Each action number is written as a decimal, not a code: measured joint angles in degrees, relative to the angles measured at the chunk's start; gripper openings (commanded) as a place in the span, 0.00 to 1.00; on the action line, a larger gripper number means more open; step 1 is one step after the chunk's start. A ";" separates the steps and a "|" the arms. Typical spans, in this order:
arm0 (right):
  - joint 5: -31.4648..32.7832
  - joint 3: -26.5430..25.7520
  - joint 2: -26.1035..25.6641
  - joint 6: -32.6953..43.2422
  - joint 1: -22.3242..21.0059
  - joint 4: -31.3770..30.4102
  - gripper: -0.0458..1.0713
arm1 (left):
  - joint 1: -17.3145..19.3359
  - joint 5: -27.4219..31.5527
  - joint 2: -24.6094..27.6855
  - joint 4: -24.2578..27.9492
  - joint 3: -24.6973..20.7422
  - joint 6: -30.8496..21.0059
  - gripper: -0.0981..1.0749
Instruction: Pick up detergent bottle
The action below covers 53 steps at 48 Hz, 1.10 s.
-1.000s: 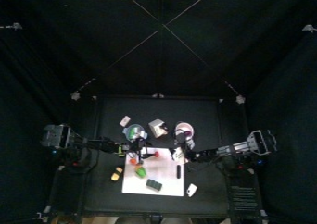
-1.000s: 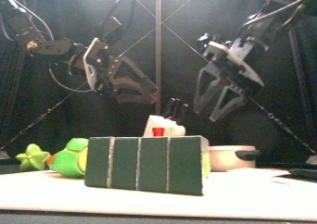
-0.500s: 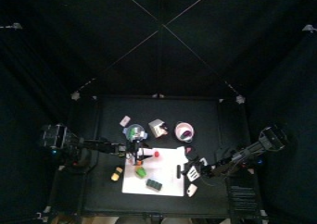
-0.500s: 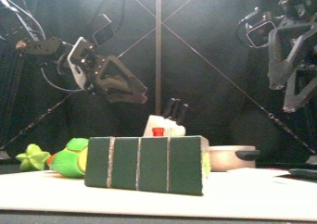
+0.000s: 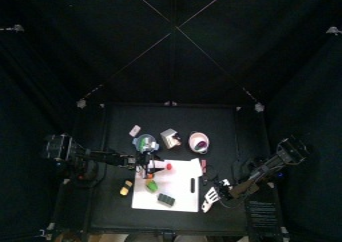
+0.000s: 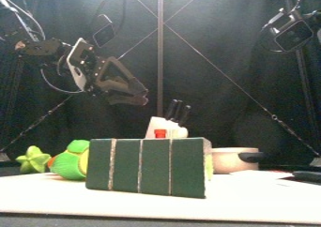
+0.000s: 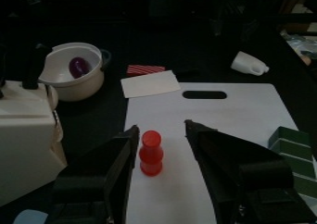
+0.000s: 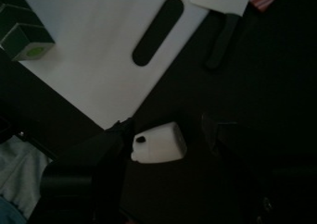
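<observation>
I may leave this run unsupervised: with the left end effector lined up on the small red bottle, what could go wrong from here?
1. The red bottle stands upright and narrow on the white cutting board. If one jaw of the open left end effector touches it first, it may tip over.
2. The large white container sits close beside one jaw and could get bumped.
</observation>
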 measured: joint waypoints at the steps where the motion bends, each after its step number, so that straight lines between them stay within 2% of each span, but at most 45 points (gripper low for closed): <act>1: 0.00 0.00 -0.18 -0.09 0.00 0.70 0.86 | 0.00 0.00 0.00 0.00 0.00 0.00 0.79; 14: 0.53 -0.09 -1.49 -2.46 -2.55 11.25 0.86 | 0.00 0.00 0.00 0.09 0.00 -0.09 0.79; 22: 1.58 -1.93 -1.23 -16.08 -5.98 21.97 0.86 | 0.00 0.00 0.00 0.00 0.00 -0.09 0.79; 27: 4.66 -4.75 0.70 -30.32 -8.88 27.25 0.86 | 0.00 0.00 0.00 0.09 0.00 0.00 0.79; 33: 6.86 -8.35 3.60 -46.76 -10.02 28.21 0.86 | 0.00 0.00 0.00 0.09 0.26 0.00 0.79; 40: 7.38 -10.99 8.35 -59.59 -8.53 28.39 0.86 | 0.00 0.00 -0.09 0.09 0.62 0.00 0.79; 48: 9.23 -14.24 14.50 -67.59 -5.45 27.95 0.85 | 0.00 0.00 -0.35 0.09 0.79 0.00 0.79; 53: 9.58 -16.70 17.58 -68.47 -3.34 26.02 0.85 | 0.00 0.00 -0.44 0.00 0.79 0.00 0.79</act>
